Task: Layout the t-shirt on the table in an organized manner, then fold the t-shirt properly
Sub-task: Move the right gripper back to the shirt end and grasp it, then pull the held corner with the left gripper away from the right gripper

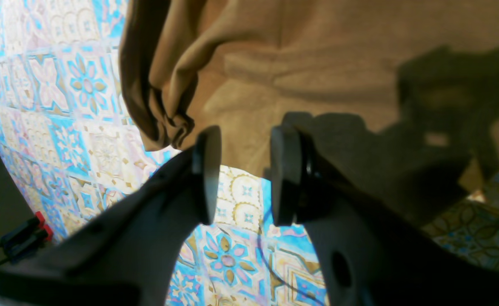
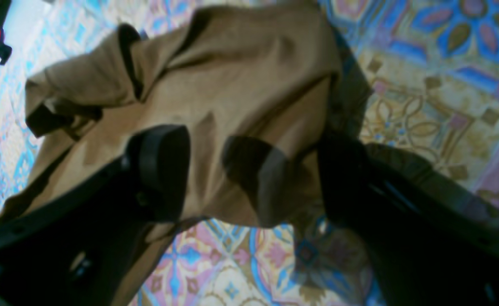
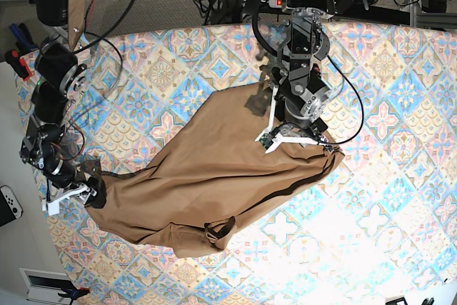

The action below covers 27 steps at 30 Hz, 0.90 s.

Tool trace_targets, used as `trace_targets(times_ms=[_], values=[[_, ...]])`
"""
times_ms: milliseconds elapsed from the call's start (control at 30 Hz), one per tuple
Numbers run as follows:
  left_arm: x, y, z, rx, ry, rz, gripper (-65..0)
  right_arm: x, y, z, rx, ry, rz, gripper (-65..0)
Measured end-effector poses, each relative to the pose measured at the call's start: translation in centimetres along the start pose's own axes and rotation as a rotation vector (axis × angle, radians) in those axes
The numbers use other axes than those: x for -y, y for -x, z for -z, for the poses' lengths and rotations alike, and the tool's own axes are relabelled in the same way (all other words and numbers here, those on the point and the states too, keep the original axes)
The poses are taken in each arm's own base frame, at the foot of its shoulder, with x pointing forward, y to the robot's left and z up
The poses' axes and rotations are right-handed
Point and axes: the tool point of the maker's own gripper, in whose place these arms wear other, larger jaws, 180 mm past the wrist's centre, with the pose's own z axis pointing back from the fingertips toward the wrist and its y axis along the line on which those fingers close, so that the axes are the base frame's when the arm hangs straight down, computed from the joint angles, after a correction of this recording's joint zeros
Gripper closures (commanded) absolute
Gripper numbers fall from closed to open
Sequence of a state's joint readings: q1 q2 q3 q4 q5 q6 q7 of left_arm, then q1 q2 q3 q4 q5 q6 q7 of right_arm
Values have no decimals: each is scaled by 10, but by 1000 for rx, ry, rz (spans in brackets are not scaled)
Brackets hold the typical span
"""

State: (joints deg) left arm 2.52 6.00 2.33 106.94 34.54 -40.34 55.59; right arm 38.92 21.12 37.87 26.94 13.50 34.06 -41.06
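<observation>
t-shirt (image 3: 214, 176): lying limp, light, crumpled mid-frame | grab hems | left tool (image 1: 240, 174): partly open, empty | right tool (image 2: 249, 178): spreading, empty

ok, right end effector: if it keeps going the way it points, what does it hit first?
Most likely the t-shirt. The right end effector stands open, with brown cloth directly ahead between its fingers; the table shows only beside it. Depth is unclear.

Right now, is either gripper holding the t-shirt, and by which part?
Neither. The right gripper is open above the t-shirt edge; the left gripper is open beside its edge, nothing between its fingers.
</observation>
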Motion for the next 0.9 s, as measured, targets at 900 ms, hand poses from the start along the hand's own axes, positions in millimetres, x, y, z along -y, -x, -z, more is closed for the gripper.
trace_targets(times_ms=[900], values=[[-1,1,0,-7,-4,2,-196,-15,14,13,-5,-28,13,-444]])
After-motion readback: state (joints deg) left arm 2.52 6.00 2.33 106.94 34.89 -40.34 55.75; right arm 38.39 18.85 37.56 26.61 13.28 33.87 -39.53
